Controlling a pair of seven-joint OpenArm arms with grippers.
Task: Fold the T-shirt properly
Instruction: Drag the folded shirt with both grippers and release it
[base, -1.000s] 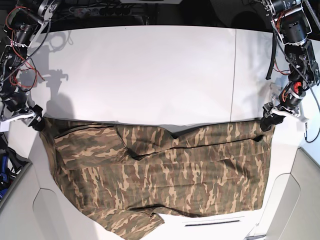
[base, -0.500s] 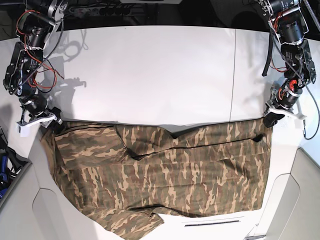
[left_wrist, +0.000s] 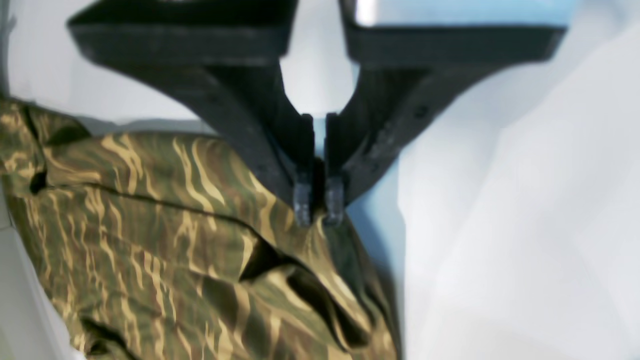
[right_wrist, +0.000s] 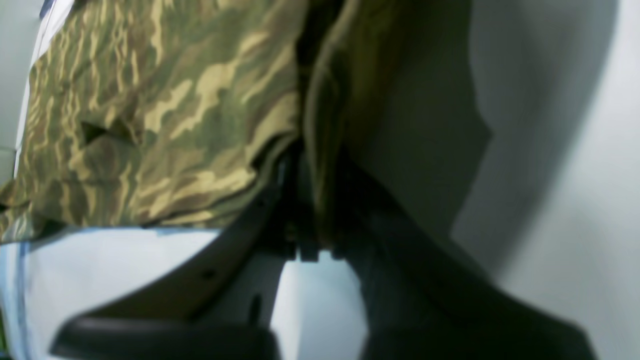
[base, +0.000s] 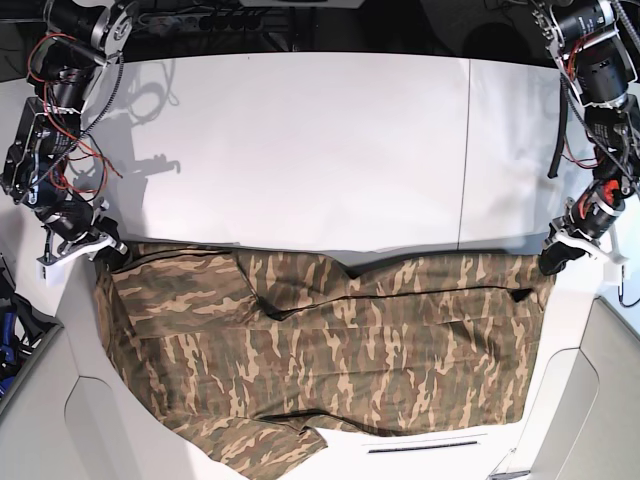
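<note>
Both claws are clamping the far corners of the T-shirt (base: 330, 350) lying spread on the table (base: 300, 140), left gripper (left_wrist: 318, 210) and right gripper (base: 108, 255) likely readying a fold.

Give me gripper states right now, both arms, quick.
Left gripper: closed, pinching the edge of the T-shirt.
Right gripper: closed on the T-shirt's opposite corner, cloth pinched between its jaws.

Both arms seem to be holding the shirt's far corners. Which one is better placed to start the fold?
Neither clearly: the left gripper and right gripper are each shut on a far corner of the T-shirt. The fold probably needs both pulling together toward the far edge.
</note>
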